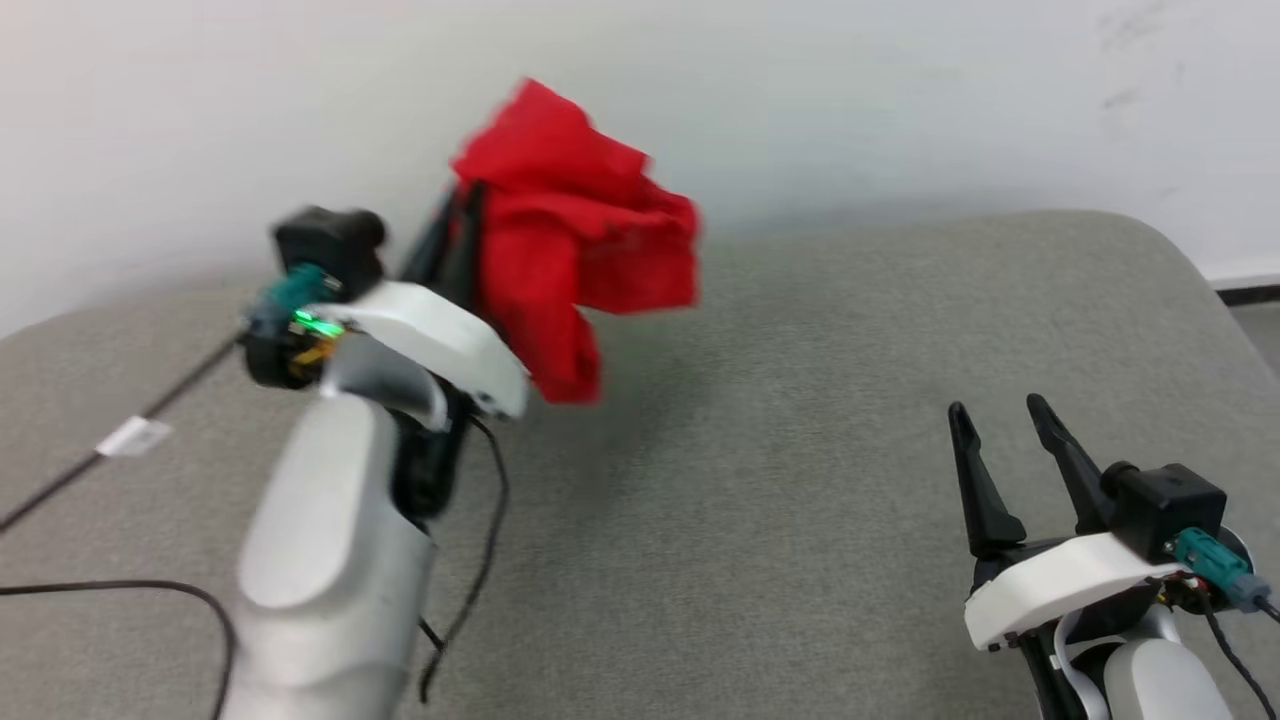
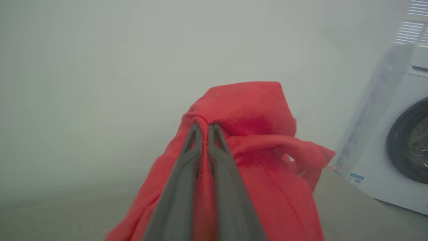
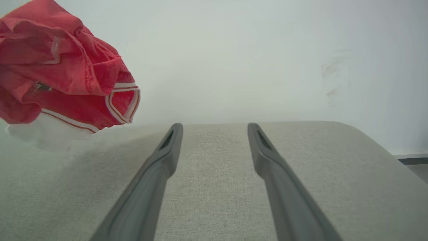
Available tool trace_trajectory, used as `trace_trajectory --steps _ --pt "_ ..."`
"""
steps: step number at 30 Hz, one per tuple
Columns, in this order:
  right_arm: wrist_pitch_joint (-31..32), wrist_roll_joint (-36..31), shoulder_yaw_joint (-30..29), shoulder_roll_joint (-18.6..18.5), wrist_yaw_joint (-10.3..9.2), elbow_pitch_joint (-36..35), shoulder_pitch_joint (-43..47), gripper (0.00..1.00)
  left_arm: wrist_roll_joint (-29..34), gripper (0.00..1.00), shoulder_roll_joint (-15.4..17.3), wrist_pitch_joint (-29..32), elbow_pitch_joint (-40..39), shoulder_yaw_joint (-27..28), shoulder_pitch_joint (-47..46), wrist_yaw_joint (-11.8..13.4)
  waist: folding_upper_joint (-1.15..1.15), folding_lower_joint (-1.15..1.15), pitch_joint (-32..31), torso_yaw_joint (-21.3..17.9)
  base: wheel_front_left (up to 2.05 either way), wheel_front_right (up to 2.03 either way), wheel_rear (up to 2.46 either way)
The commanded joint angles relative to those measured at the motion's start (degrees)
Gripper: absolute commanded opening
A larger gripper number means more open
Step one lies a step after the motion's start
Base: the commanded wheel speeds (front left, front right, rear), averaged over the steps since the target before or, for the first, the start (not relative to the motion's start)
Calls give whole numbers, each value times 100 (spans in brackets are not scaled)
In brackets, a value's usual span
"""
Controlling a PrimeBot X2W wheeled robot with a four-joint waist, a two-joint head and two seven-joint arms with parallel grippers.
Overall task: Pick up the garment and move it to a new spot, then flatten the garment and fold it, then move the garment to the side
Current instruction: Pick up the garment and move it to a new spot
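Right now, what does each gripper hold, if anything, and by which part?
The left gripper pinches a bunched red fold of the jersey; which part is unclear. The right gripper holds nothing.

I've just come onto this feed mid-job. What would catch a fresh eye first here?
The red jersey stands out, bunched in a lump and held up by the shut left pincer, left of centre in the head view. The right pincer waits open and empty at lower right over the grey cushion. A washing machine stands at the left wrist view's right edge.
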Motion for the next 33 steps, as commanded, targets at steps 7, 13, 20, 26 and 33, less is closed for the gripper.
trace_trajectory --steps 7,13,20,26,33 --pt "76 35 -160 10 -2 -177 115 100 -224 0 -288 -40 -99 -1136 1101 -76 0 1 378 -258 0 0 0" --pt "47 72 -135 9 -2 -183 74 100 -265 0 -304 50 70 -1620 1946 39 0 1 545 -201 0 0 0" --pt "24 56 -179 8 -2 -165 39 100 -339 100 -311 -42 -58 -1756 2337 144 0 1 611 86 0 0 0" --pt "50 5 -233 7 -2 -157 91 100 -65 100 -269 -653 -747 -1782 2056 230 0 1 424 374 0 0 0" --pt "141 -47 -284 7 -2 -212 240 100 92 100 41 -823 -1099 -1399 1986 689 0 1 143 522 0 0 0"
